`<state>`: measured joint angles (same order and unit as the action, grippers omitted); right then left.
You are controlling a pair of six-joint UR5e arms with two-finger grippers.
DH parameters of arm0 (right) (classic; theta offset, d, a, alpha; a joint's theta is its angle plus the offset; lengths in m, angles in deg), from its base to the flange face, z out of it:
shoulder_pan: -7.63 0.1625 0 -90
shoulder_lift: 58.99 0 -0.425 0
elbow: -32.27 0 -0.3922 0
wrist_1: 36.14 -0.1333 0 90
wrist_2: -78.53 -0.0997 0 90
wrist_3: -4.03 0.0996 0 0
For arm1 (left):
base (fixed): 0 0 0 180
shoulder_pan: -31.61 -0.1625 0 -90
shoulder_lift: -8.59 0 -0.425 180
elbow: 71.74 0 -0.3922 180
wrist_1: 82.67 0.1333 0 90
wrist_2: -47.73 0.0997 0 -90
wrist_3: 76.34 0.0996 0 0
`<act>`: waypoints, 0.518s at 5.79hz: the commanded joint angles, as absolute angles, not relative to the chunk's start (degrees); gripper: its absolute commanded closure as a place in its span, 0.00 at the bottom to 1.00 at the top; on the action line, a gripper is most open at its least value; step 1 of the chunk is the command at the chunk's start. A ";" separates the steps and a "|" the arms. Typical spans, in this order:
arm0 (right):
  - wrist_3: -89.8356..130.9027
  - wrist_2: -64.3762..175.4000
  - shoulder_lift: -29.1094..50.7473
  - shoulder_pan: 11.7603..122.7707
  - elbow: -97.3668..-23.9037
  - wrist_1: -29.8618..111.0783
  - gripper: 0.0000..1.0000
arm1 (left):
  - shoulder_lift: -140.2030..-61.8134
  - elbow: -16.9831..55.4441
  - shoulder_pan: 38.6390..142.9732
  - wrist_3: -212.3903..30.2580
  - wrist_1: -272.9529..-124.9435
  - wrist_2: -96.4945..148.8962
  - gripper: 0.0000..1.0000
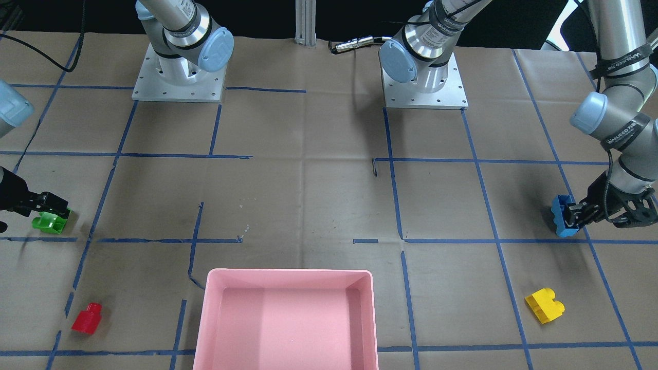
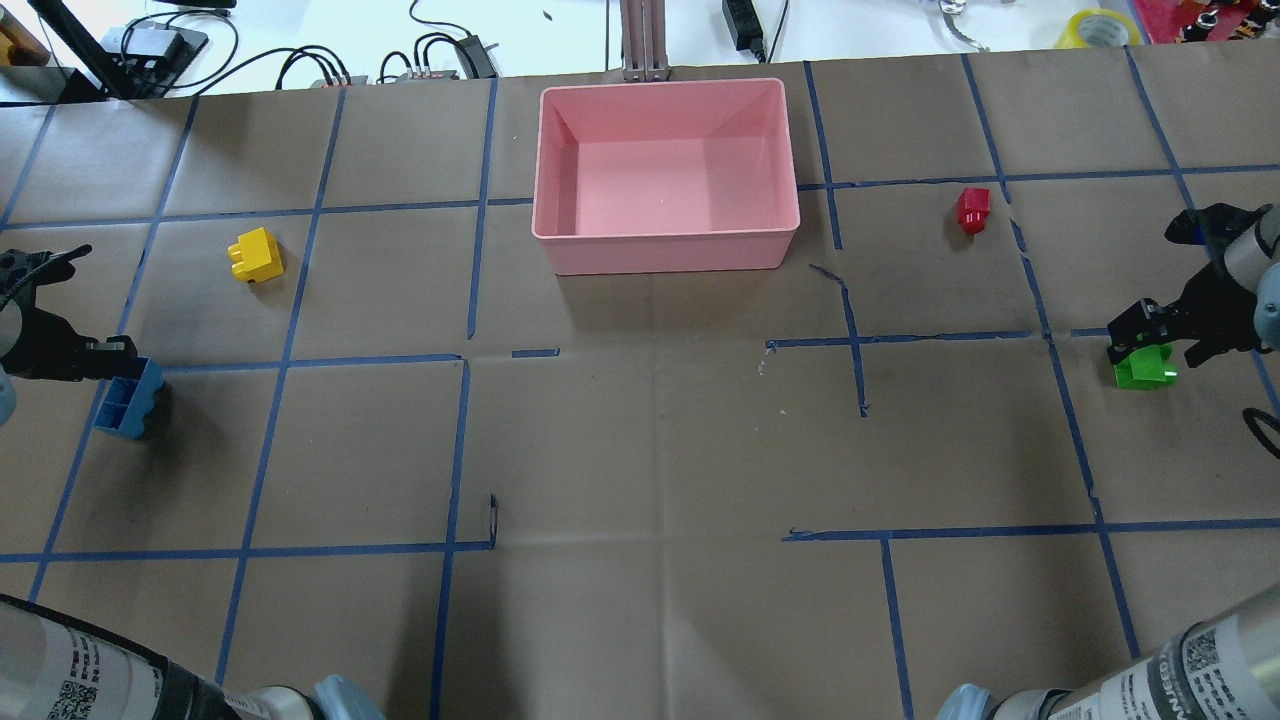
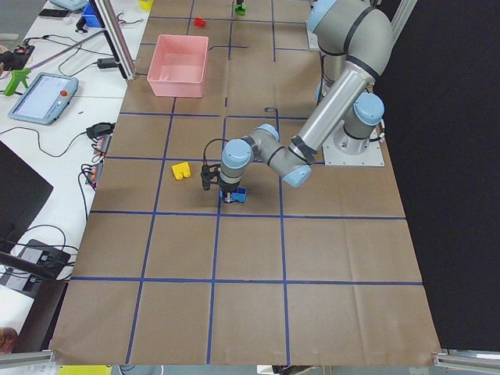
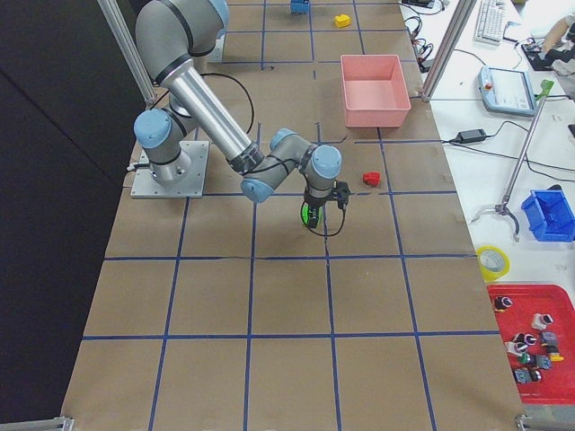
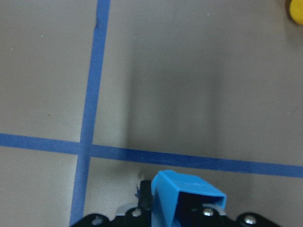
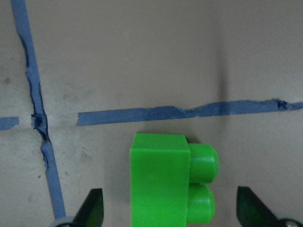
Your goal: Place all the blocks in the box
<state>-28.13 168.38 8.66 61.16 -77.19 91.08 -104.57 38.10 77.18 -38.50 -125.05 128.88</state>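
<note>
My left gripper [image 1: 572, 215] is closing on the blue block [image 1: 562, 217], which is tipped on its side so its hollow underside shows in the overhead view [image 2: 125, 400]; it also fills the bottom of the left wrist view [image 5: 188, 197]. My right gripper [image 1: 49, 205] is open, its fingers [image 6: 92, 210] wide on either side of the green block [image 6: 163, 182], which lies on the table [image 2: 1145, 370]. The red block [image 2: 973, 210] and the yellow block [image 2: 256, 256] lie loose on the paper. The pink box [image 2: 665, 255] stands empty at mid-table.
Brown paper with a blue tape grid covers the table [image 2: 650, 450]. The two arm bases [image 1: 179, 77] [image 1: 425, 82] stand on the robot's side. Cables and devices [image 2: 300, 65] lie beyond the far edge behind the box.
</note>
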 commanded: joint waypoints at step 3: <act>-28.05 168.53 7.63 61.16 -77.24 91.83 0.07 | -103.57 37.34 77.49 -38.63 -125.65 128.68 1.00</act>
